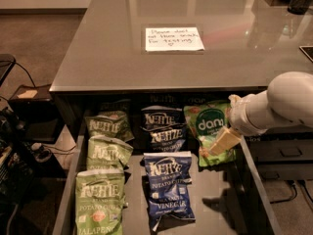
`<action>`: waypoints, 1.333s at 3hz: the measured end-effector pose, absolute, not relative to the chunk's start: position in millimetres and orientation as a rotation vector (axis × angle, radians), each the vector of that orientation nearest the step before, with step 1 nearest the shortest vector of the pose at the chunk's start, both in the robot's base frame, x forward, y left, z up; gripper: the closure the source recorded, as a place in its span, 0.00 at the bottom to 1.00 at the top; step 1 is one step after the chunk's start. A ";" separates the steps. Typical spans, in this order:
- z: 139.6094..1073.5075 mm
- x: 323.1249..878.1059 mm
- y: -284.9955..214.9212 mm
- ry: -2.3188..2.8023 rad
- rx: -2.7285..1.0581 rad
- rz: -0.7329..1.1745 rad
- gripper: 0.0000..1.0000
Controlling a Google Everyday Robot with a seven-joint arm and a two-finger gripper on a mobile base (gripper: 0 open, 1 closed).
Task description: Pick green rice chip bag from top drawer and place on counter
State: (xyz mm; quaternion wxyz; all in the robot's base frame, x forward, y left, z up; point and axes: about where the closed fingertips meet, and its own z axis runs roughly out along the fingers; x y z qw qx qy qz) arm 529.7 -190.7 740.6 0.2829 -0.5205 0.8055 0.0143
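Note:
The green rice chip bag (208, 126), bright green with a round teal "dang" logo, lies at the back right of the open top drawer (215, 199). My gripper (218, 147) reaches in from the right on a white arm (286, 102) and sits over the bag's lower right part, right at it. The arm hides the bag's right edge. The counter (122, 48) is the glossy gray top behind the drawer, with a white handwritten note (173, 38) on it.
Three olive-green Kettle bags (100, 195) fill the drawer's left column. Dark blue Kettle bags (166, 185) lie in the middle column. The drawer's right wall (254, 180) runs beside my arm. Cables and dark gear (19, 151) sit on the floor at left.

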 end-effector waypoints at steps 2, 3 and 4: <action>695.9 546.2 -197.2 2.279 -1.279 0.007 0.00; 677.7 548.6 -196.3 2.318 -1.255 0.016 0.00; 660.9 553.0 -192.1 2.343 -1.249 0.038 0.00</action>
